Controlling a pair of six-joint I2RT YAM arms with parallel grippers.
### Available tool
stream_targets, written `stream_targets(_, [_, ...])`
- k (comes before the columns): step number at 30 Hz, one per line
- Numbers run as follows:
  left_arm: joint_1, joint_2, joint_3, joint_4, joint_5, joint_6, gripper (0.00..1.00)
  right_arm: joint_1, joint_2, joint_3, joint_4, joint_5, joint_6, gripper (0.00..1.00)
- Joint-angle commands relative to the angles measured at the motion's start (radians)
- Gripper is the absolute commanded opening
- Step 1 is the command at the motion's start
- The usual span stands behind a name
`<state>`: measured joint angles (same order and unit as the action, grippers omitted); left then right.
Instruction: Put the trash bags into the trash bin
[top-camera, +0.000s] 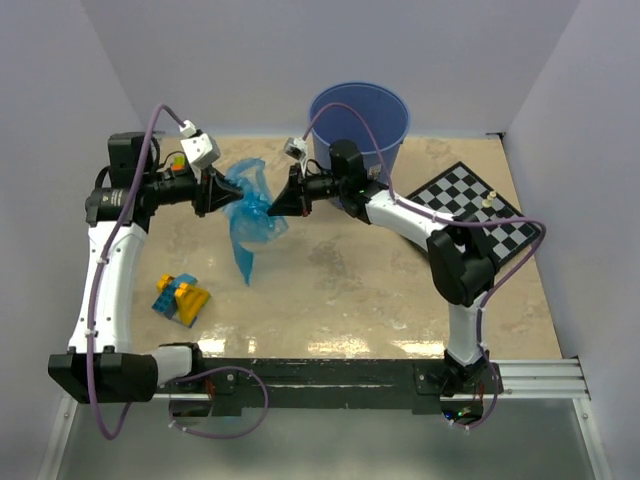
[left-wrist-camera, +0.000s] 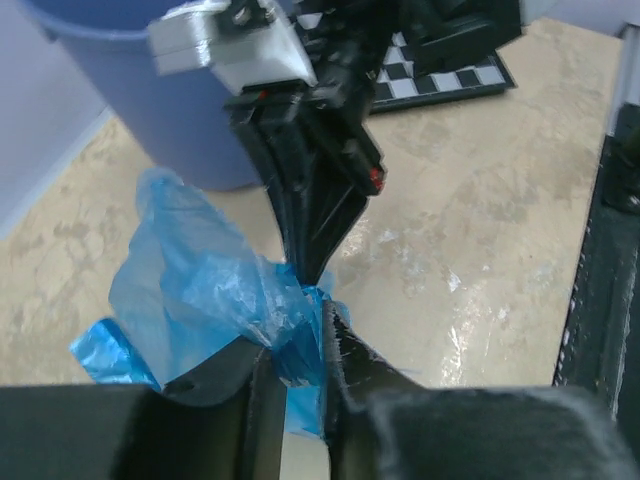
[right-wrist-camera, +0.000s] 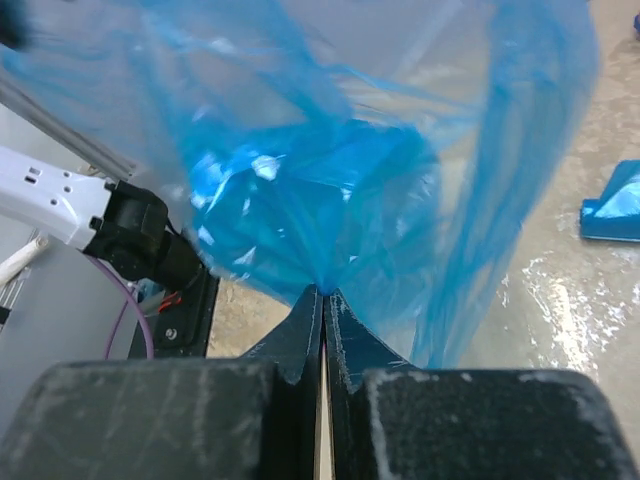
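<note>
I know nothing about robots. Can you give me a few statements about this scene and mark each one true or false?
1. Both the left claw and the right claw pinch the thin, crinkly bright-blue plastic bag. True.
2. That bag lies inside the round blue plastic bucket. False: it hangs between the two claws, outside the bucket.
3. The bucket stands upright. True.
4. The small yellow and blue toy blocks sit on the black-and-white chessboard. False: they lie on the beige table near the left arm, away from the chessboard.
5. The right claw is wide open. False: it is shut on the bag.
</note>
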<state>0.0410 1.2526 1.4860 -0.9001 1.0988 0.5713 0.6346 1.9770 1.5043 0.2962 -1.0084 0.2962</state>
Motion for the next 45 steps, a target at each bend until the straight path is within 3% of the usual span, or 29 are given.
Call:
stream_targets(1, [0.003, -0.093, -0.191, 0.477, -0.225, -0.324, 0.37, -0.039, -0.099, -0.021, 0.064, 0.005, 0.041, 0.00])
stream_targets(3, [0.002, -0.108, -0.243, 0.620, -0.289, -0.428, 0.62, -0.059, -0.144, -0.050, 0.067, 0.037, 0.064, 0.00])
stream_targets(5, [0.003, -0.108, -0.231, 0.658, -0.332, -0.487, 0.73, -0.082, -0.190, -0.061, 0.026, 0.135, 0.078, 0.00])
stream_targets(9, [0.005, -0.146, -0.207, 0.531, -0.385, -0.452, 0.83, -0.122, -0.266, -0.087, 0.049, 0.218, 0.119, 0.00])
stream_targets(12, [0.003, -0.200, -0.327, 0.530, -0.373, -0.519, 0.85, -0.122, -0.270, -0.064, 0.061, 0.209, 0.126, 0.00])
stream_targets(15, [0.005, -0.196, -0.436, 0.651, -0.303, -0.699, 0.83, -0.124, -0.270, -0.052, 0.066, 0.217, 0.135, 0.00])
stream_targets(20, [0.002, -0.110, -0.533, 1.061, -0.251, -0.957, 0.82, -0.124, -0.276, -0.044, 0.052, 0.189, 0.123, 0.00])
stream_targets(29, [-0.007, 0.077, -0.498, 1.403, -0.209, -1.160, 0.82, -0.122, -0.299, -0.061, -0.009, 0.189, 0.061, 0.00])
stream_targets(38, [-0.082, 0.238, -0.438, 1.579, -0.243, -1.287, 0.78, -0.122, -0.293, -0.041, -0.051, 0.189, 0.034, 0.00])
stream_targets(45, [-0.105, 0.311, -0.395, 1.655, -0.197, -1.324, 0.36, -0.122, -0.297, -0.042, -0.092, 0.197, 0.004, 0.00])
